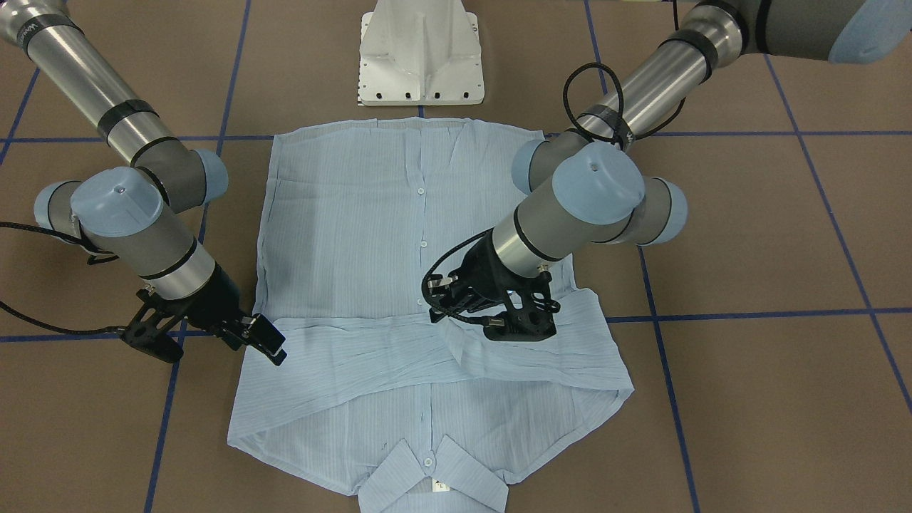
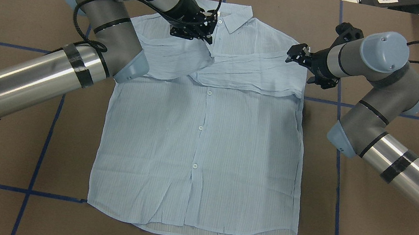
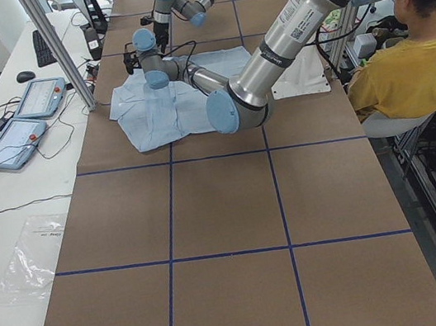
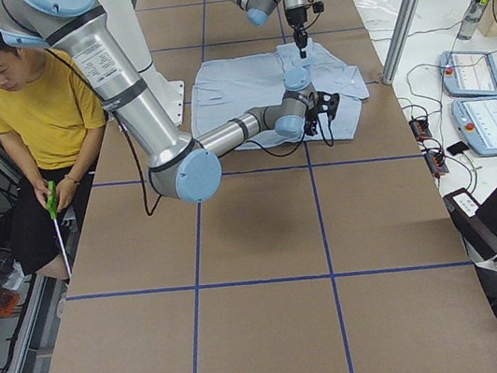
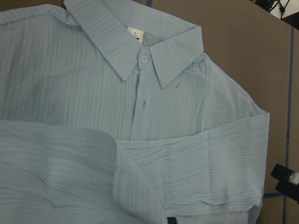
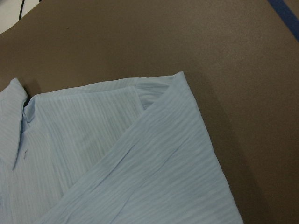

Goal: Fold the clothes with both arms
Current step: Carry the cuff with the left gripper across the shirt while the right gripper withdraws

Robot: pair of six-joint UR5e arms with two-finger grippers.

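The clothes are one light blue striped shirt (image 2: 206,134) lying flat and buttoned on the brown table, its collar (image 2: 234,15) at the far side from the robot. One sleeve lies folded across the chest (image 1: 427,349); the other is held up partway across. My left gripper (image 2: 209,28) hovers over the chest just below the collar, its fingers closed on the end of the raised sleeve (image 5: 135,186). My right gripper (image 2: 296,53) is at the shirt's shoulder edge (image 6: 182,77), open, holding nothing. The left wrist view also catches its fingertips (image 5: 286,179).
The white pedestal base (image 1: 420,57) stands at the shirt's hem side. A seated person in a yellow shirt (image 3: 409,56) is behind the robot. Control tablets (image 3: 27,120) lie on a side table. Blue tape lines (image 2: 47,132) cross the brown tabletop.
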